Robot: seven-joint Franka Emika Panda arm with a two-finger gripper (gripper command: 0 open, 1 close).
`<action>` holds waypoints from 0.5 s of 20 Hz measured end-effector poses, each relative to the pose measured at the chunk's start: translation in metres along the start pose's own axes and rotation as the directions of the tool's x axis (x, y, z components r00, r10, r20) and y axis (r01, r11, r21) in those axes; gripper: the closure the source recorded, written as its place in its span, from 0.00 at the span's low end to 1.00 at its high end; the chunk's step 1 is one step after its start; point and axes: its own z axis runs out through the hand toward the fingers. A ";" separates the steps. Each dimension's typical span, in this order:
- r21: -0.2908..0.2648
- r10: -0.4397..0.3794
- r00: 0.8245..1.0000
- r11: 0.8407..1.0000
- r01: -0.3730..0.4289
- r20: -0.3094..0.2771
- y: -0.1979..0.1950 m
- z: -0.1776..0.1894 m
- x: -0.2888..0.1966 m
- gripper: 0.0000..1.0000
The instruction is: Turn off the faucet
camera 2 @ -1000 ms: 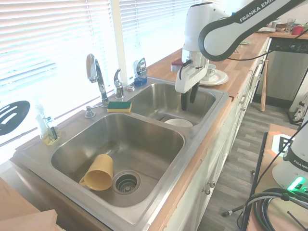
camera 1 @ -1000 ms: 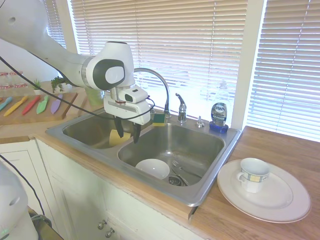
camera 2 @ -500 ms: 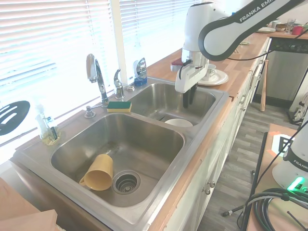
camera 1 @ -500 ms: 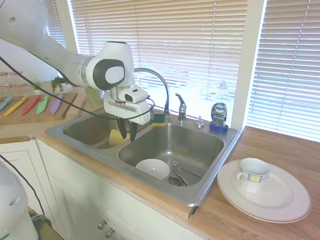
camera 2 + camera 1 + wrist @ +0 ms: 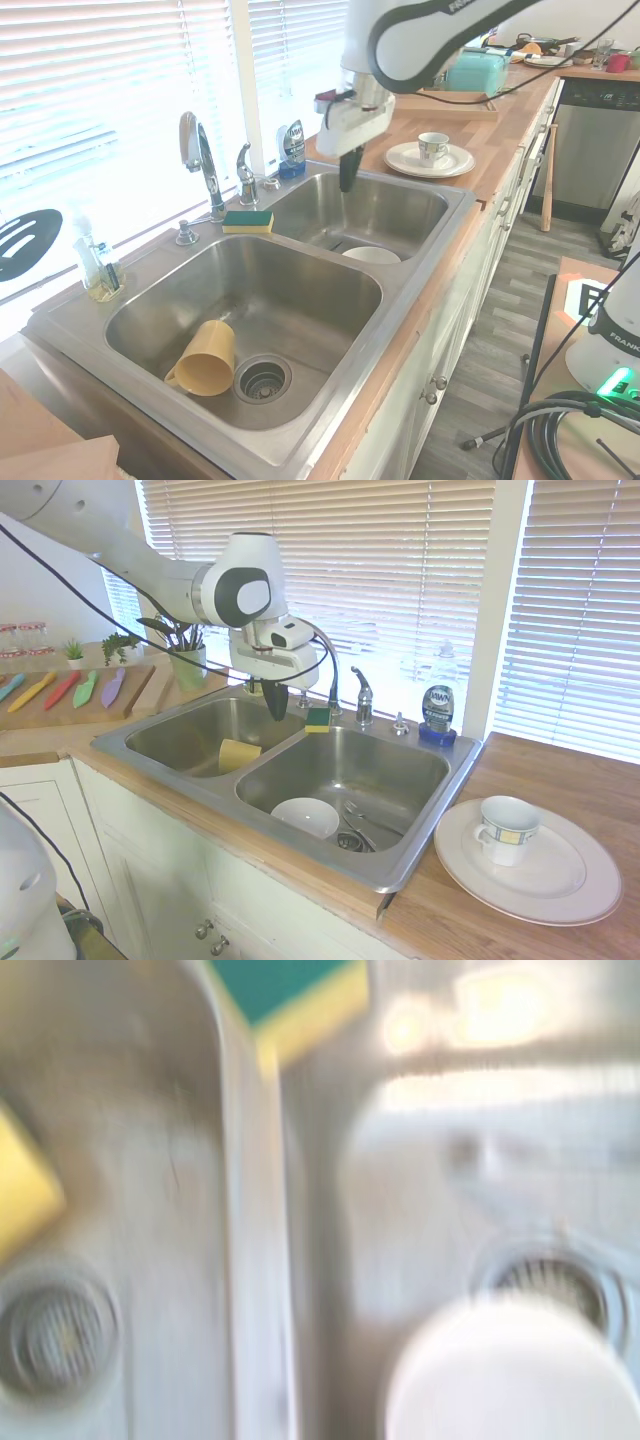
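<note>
A: The gripper [image 5: 276, 708] has risen from low over the right basin and swung toward the back rim; its jaws, apart a second ago, are now together and empty; it looks set to push, not grasp.

B: And the faucet [image 5: 318, 652]?

A: Chrome gooseneck arching over the divider behind the sink [image 5: 400, 865]; its lever handle [image 5: 362, 692] stands upright just beside it, near the green sponge [image 5: 318, 718]; the gripper is close but not touching; no running water can be made out.

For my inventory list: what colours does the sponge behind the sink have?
The rectangular sponge is green on top, yellow below; second exterior view shows it best.
</note>
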 end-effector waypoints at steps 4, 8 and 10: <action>0.027 0.027 0.999 0.999 -0.026 -0.044 -0.048 -0.005 0.031 1.00; 0.116 0.075 0.992 0.991 -0.064 -0.098 -0.090 -0.018 0.062 1.00; 0.156 0.109 0.984 0.984 -0.087 -0.139 -0.104 -0.021 0.079 1.00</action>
